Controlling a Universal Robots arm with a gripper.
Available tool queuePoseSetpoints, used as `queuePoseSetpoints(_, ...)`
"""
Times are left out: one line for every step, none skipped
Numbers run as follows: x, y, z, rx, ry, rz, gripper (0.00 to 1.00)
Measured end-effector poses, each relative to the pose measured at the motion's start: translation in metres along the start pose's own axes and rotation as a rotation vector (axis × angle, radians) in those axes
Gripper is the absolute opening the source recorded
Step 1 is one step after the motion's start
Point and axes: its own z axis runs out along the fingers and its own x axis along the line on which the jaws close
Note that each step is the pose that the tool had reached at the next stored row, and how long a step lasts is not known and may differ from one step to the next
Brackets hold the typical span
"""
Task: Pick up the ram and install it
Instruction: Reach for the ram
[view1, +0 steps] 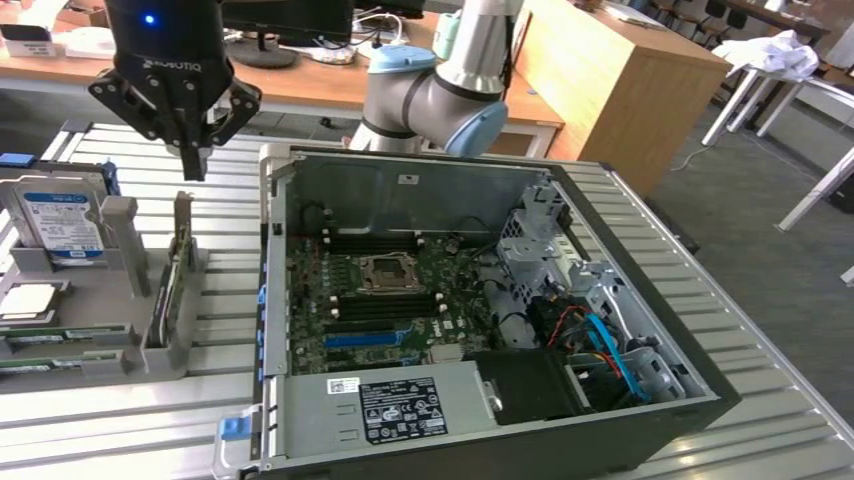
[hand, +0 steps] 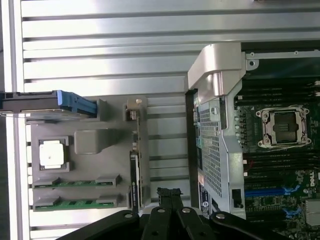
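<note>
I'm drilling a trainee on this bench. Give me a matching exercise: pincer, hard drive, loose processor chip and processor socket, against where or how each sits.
1 pincer
2 hard drive
3 loose processor chip
4 processor socket

A flat in the grey holder
B on the motherboard, empty
C shut, in the air by the holder
D upright in the holder

Pairs: 1-C, 2-D, 3-A, 4-B.

Even, diffuse overhead room light fills both views. In the wrist view the slatted metal surface (hand: 100, 55) glares almost white. The computer case (view1: 400, 185) is shaded inside, its details soft; the gripper (hand: 169, 194) looks dark and slightly blurred.
</note>
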Motion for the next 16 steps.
queuePoseSetpoints(0.002,0.0,0.0,0.0,0.0,0.0,0.11)
queuePoseSetpoints(0.004,-0.0001,0.0,0.0,0.0,0.0,0.11)
queuePoseSetpoints(0.007,-0.0002,0.0,0.0,0.0,0.0,0.11)
queuePoseSetpoints(0.009,-0.0002,0.0,0.0001,0.0,0.0,0.11)
queuePoseSetpoints(0.012,-0.0003,0.0,0.0,-0.0001,0.0,0.11)
queuePoseSetpoints(0.014,-0.0003,0.0,0.0,-0.0001,0.0,0.11)
queuePoseSetpoints(0.017,-0.0004,0.0,0.0001,-0.0001,0.0,0.11)
queuePoseSetpoints(0.019,-0.0004,0.0,0.0,-0.0001,0.0,0.11)
queuePoseSetpoints(0.022,-0.0005,0.0,0.0,-0.0001,0.0,0.11)
queuePoseSetpoints(0.025,-0.0005,0.0,0.0,-0.0001,0.0,0.11)
queuePoseSetpoints(0.027,-0.0006,0.0,0.0,-0.0002,0.0,0.11)
queuePoseSetpoints(0.03,-0.0007,0.0,0.0,-0.0001,0.0,0.11)
queuePoseSetpoints(0.032,-0.0007,0.0,0.0,-0.0001,0.0,0.11)
queuePoseSetpoints(0.035,-0.0008,0.0,0.0,-0.0002,0.0,0.11)
queuePoseSetpoints(0.038,-0.0009,0.0,0.0,-0.0002,0.0,0.11)
queuePoseSetpoints(0.04,-0.0009,0.0,0.0,-0.0002,0.0,0.11)
